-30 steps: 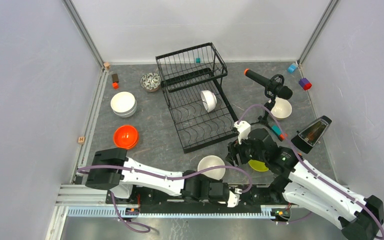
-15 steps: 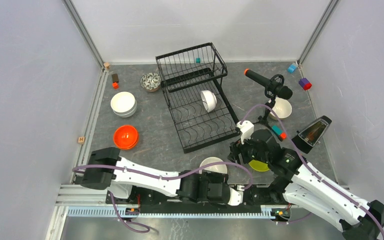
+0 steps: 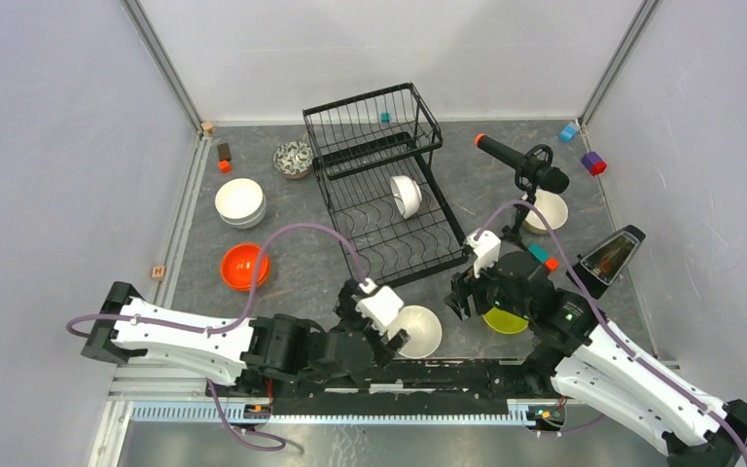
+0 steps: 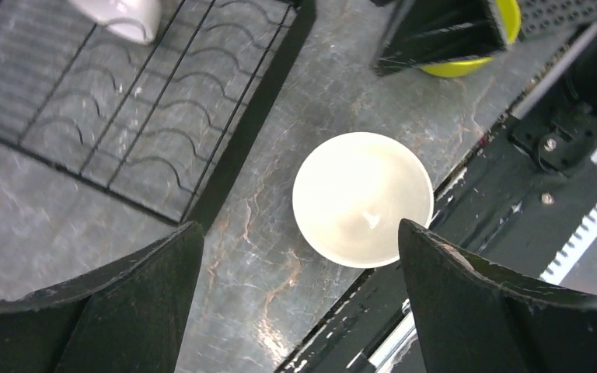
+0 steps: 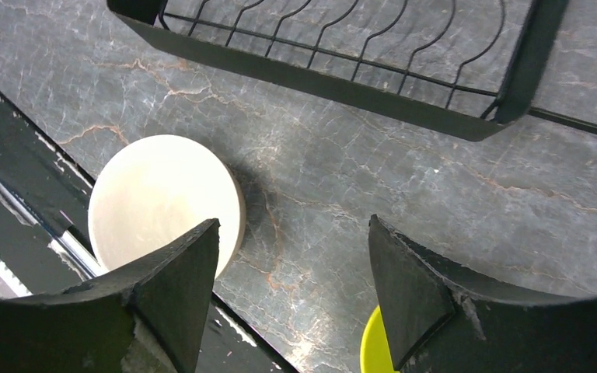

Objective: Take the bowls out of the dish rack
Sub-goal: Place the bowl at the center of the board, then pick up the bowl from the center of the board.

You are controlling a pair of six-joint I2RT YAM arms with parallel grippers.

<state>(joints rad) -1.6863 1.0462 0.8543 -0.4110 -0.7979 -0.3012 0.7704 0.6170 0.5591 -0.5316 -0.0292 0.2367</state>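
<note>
From above, the black wire dish rack (image 3: 379, 185) lies with its long axis running from back to front. Its raised shelf is at the far end, and the near end of the low tray is swung a little to the right. One white bowl (image 3: 407, 195) stands on edge in the tray slots. A cream bowl (image 3: 418, 330) sits mouth up on the table (image 3: 302, 277), in front of the rack's near corner. The left claw (image 3: 396, 334) is at this bowl's left side, and the right claw (image 3: 460, 297) is beside a green bowl (image 3: 506, 321).

The left wrist camera looks straight down into the round, plain cream bowl. The left claw's fingers (image 4: 109, 311) are spread wide to either side and hold nothing.

In the right wrist view, the right claw is also wide, with bare table between its fingers (image 5: 163, 311). The cream bowl is partly hidden behind the left one.
</note>
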